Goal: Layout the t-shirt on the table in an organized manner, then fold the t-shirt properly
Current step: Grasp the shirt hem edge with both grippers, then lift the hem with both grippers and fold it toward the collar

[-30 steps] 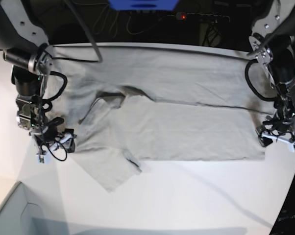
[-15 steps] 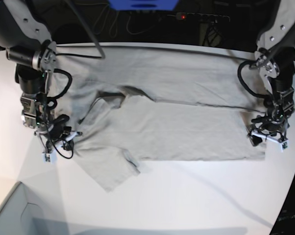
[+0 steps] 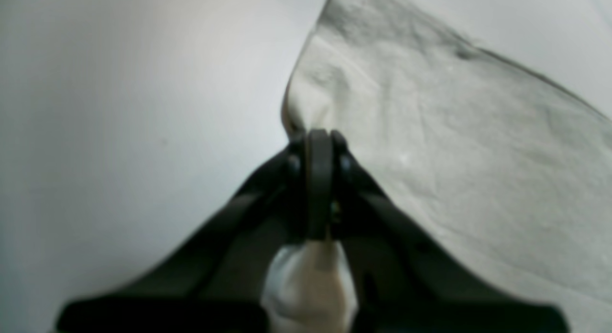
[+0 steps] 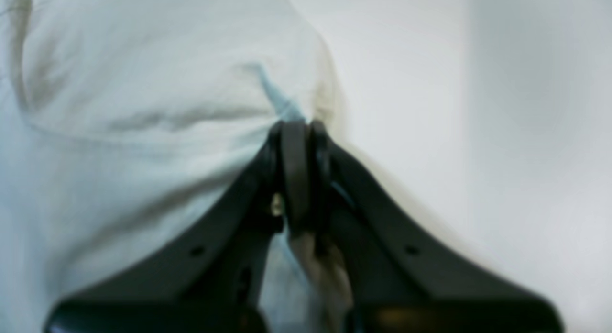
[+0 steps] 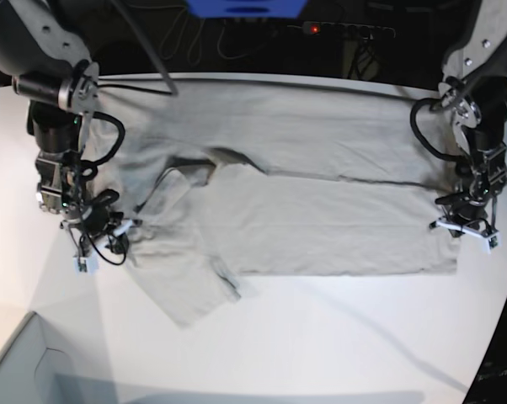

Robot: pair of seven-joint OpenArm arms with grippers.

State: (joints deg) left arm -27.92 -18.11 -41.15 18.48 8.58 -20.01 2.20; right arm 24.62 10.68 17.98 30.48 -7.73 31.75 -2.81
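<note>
While lowered, both end effectors [image 5: 466, 227] [image 5: 102, 240] pinch t-shirt [image 5: 304, 202] edges.

No text, label, brand, number or sign can be read in any view. The t-shirt [image 5: 304, 194] is plain cloth with no print showing, and the white table [image 5: 321, 337] bears no markings. Both wrist views are too blurred for any fine lettering to be told.
</note>
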